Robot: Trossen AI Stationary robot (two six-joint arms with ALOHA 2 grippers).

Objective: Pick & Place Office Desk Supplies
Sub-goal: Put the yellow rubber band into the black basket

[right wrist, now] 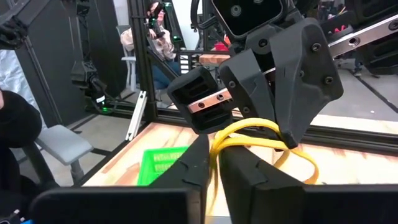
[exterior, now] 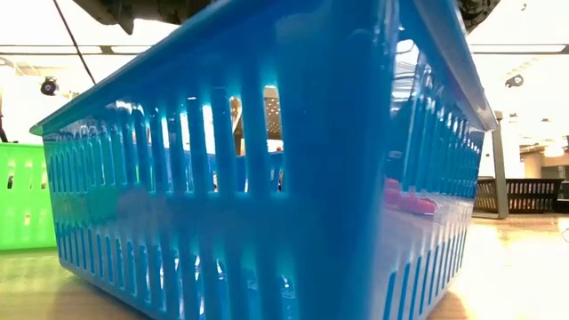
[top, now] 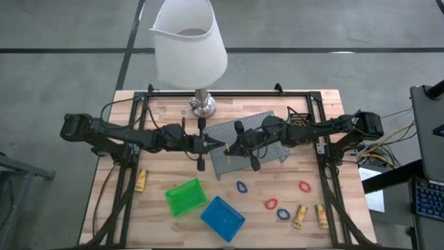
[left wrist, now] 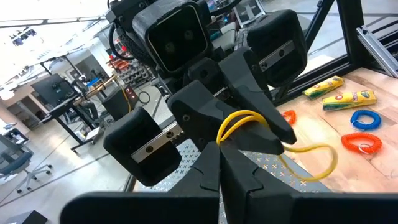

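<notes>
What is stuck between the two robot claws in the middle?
A yellow rubber band, pinched by the left gripper and the right gripper; both wrist views show it.

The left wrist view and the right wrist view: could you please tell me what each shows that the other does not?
Only the left wrist view shows the red loop, blue loop and yellow sticks on the table. Only the right wrist view shows the green bin and a person beyond the table. Both show the yellow rubber band pinched between the left claw and the right claw.
</notes>
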